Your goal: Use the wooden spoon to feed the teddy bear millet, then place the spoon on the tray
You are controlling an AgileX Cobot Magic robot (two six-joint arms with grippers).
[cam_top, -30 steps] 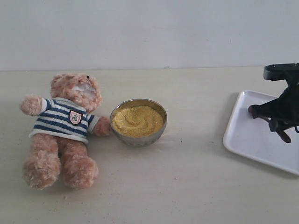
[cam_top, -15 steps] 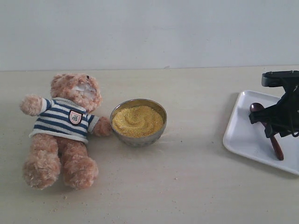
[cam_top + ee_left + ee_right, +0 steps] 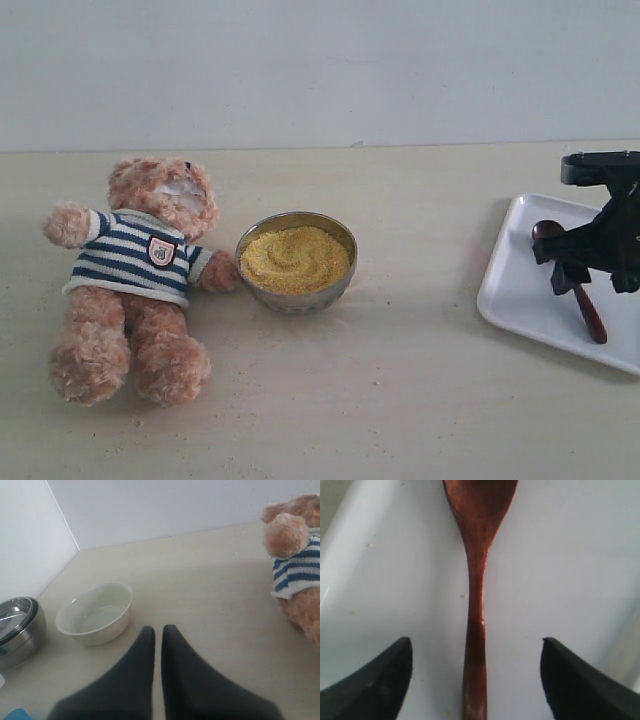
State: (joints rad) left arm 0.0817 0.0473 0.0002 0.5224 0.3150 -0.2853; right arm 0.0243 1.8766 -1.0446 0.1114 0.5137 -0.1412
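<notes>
The wooden spoon (image 3: 590,312) (image 3: 476,605) lies flat on the white tray (image 3: 520,290) (image 3: 570,555) at the right. My right gripper (image 3: 575,275) (image 3: 476,652) hovers just above its handle, open, both fingers well clear of the wood. The teddy bear (image 3: 140,275) (image 3: 295,570) lies on its back at the left in its striped shirt. Beside its arm stands the metal bowl (image 3: 297,290) heaped with yellow millet (image 3: 295,258). My left gripper (image 3: 158,630) is shut with nothing in it, well above the table, out of the exterior view.
In the left wrist view a pale empty bowl (image 3: 95,612) and stacked metal bowls (image 3: 17,627) stand near a wall corner. A few loose grains lie on the tray (image 3: 463,596). The tan table (image 3: 420,400) reaches a white back wall.
The right gripper has let go of the spoon, which now lies on the tray. The gripper has moved down slightly. Bear and bowl have not moved.
</notes>
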